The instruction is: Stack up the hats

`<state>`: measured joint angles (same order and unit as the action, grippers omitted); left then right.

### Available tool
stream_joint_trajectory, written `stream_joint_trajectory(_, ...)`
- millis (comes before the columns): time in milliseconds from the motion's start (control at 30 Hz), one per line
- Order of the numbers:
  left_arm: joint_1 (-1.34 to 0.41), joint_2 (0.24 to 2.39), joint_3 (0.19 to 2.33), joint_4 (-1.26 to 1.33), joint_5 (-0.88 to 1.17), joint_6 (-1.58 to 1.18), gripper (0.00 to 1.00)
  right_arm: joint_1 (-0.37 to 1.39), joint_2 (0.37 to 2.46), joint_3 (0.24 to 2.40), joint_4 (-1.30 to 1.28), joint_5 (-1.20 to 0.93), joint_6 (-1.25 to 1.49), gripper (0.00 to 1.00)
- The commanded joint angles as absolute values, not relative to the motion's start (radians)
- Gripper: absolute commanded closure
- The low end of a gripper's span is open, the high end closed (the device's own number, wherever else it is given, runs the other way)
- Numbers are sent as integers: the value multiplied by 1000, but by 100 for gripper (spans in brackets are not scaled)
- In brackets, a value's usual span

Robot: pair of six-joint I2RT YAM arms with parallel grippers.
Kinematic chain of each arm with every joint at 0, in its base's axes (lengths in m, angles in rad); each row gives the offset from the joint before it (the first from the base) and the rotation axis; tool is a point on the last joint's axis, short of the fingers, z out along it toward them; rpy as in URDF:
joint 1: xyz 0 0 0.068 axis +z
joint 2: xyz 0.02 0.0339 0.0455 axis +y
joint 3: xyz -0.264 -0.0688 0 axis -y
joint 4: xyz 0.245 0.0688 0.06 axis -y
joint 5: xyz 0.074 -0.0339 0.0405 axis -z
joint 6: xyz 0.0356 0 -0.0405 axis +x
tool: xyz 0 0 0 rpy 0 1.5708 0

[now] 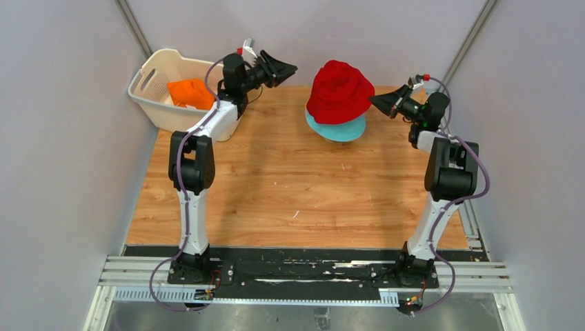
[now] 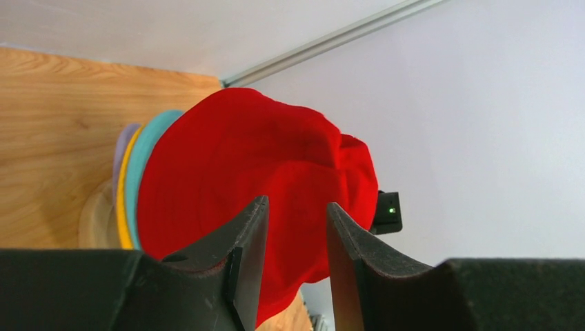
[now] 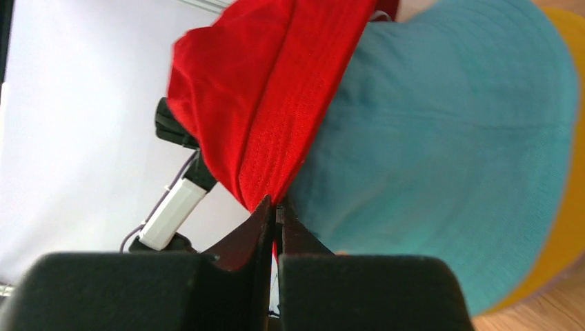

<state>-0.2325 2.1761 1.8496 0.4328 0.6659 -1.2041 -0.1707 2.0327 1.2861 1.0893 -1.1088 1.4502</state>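
The red hat point(image 1: 339, 88) sits on top of the stack at the back middle of the table, over the teal hat point(image 1: 338, 128). In the left wrist view, red point(image 2: 248, 158), teal point(image 2: 148, 148), yellow point(image 2: 123, 200) and lavender point(image 2: 119, 155) brims show in layers. The orange hat point(image 1: 191, 93) lies in the white basket point(image 1: 153, 103). My left gripper point(image 1: 291, 69) point(image 2: 296, 203) is open and empty, just left of the red hat. My right gripper point(image 1: 374, 101) point(image 3: 276, 201) is shut on the red hat's brim point(image 3: 276, 103) at the stack's right side.
The wooden stand point(image 2: 96, 221) shows under the stack. The basket stands at the back left corner, next to the left arm. Grey walls close in at the back and both sides. The teal hat point(image 3: 441, 138) and the yellow brim point(image 3: 566, 227) fill the right half of the right wrist view.
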Motion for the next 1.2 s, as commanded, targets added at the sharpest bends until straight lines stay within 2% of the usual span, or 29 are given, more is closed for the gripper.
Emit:
stream_joint_trajectory(0, -237, 2101, 1807, 396, 643, -1106, 59, -210, 2008, 1250, 947, -1144, 1270, 99)
stream_joint_trajectory(167, -246, 2097, 1779, 378, 622, -1056, 58, -218, 2019, 1285, 709, -1116, 1056, 100)
stream_joint_trajectory(400, -284, 2108, 1784, 269, 581, -914, 55, -217, 2028, 1404, 209, -1005, 684, 100)
stream_joint_trajectory(700, -369, 2167, 1888, 13, 503, -712, 54, -203, 2049, 1436, 175, -984, 649, 99)
stream_joint_trajectory(1167, -379, 2185, 1875, -49, 445, -658, 54, -180, 2117, 1506, 155, -972, 631, 99)
